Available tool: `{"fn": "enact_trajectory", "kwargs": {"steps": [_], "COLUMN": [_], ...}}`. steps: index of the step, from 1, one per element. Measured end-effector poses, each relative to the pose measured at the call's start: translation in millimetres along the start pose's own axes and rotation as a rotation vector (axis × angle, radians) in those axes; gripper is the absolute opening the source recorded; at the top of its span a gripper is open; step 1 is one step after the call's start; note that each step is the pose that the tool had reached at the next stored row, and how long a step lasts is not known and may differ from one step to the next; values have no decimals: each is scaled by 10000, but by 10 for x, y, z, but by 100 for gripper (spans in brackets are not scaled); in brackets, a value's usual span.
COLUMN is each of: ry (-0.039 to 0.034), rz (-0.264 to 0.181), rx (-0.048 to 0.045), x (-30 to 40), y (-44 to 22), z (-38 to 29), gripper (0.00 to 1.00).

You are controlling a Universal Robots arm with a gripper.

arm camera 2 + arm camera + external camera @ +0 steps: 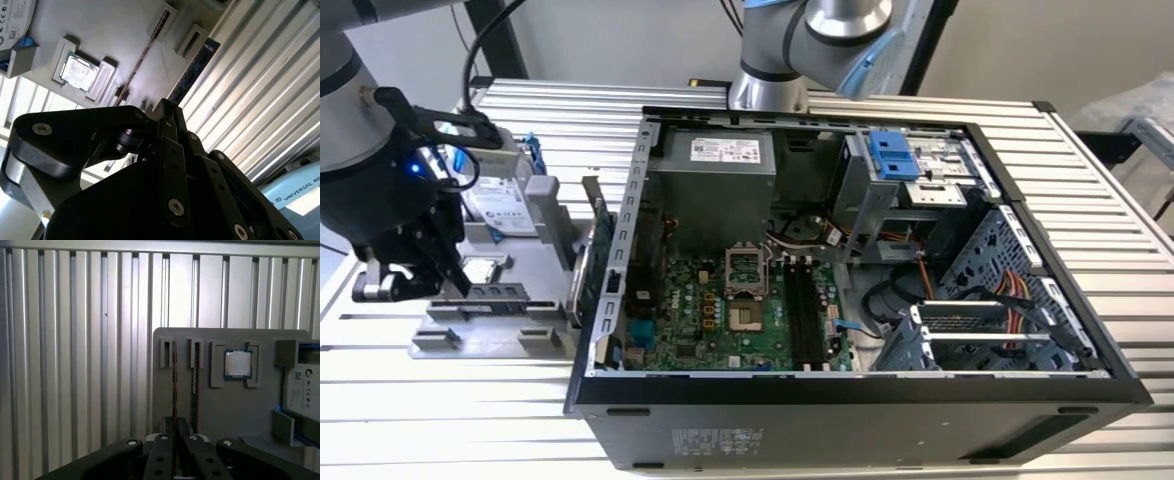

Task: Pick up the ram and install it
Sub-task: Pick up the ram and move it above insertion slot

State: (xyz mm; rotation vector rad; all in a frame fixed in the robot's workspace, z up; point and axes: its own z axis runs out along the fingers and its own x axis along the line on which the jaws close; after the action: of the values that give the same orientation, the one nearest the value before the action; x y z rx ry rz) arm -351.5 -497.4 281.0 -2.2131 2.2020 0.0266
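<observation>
At the exterior view's left, the black pincer (454,280) hangs low over the grey tray (494,335), which lies on the ribbed metal table (454,420). In the first wrist view we see its fingers drawn close together on the two faces of the ram stick (174,380), gripping it. The thin stick is held on edge above the empty slot nearest the tray's edge.

A second thin stick (196,380) stands in the tray's next slot. Beyond it a square, shiny processor chip (237,363) lies in its own recess, and then a drive (305,385) bears a white label of small print.

Just beside the tray, toward the exterior view's right, sits the open black computer case (854,420). It has a white sticker on its outer wall and a green motherboard (707,325) inside.
</observation>
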Motion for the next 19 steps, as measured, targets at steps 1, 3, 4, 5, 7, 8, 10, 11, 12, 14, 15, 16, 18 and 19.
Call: {"fn": "enact_trajectory", "kwargs": {"steps": [1,3,4,5,7,8,10,11,12,14,15,16,18,19], "ry": [0,0,0,-1,1,0,0,0,-1,0,-1,0,1,1], "rz": [0,0,0,0,0,0,0,0,0,0,0,0,0,0], "rx": [0,0,0,1,-1,0,0,0,0,0,2,0,-1,-1], "x": [0,0,-1,-1,-1,-1,-2,-2,-2,-2,-2,-2,-3,-3], "y": [0,0,0,0,0,0,0,0,0,0,0,0,0,0], "z": [-6,-21,-27,-31,-47,-53,-66,-71,-77,-88,-92,-96,-106,-111], "gripper": [0,0,0,0,0,0,0,0,0,0,0,0,0,0]}}
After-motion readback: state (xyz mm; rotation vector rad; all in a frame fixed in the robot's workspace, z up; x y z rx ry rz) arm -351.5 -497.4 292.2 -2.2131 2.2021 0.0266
